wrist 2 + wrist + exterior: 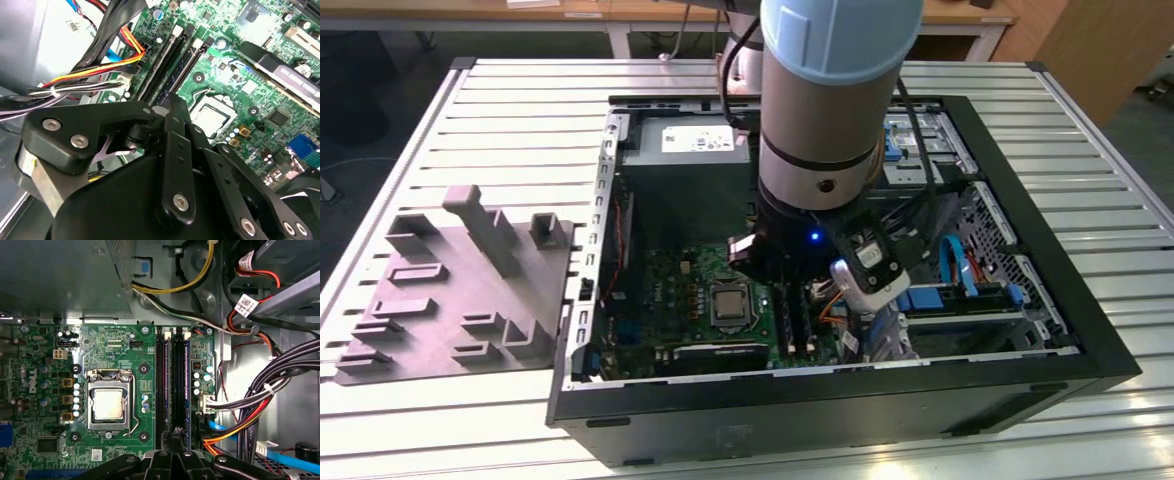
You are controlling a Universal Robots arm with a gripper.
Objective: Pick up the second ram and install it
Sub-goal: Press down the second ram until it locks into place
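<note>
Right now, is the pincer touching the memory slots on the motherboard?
Cannot tell. In the first wrist view the pincer overlaps the end of the memory slots, but its own body hides whether there is contact or a gap.

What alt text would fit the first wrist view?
Looking straight down into an open computer case: the black gripper sits over the near end of the long black memory slots on a green motherboard. The silver processor sits in its socket beside them, with bundled cables on the other side.
</note>
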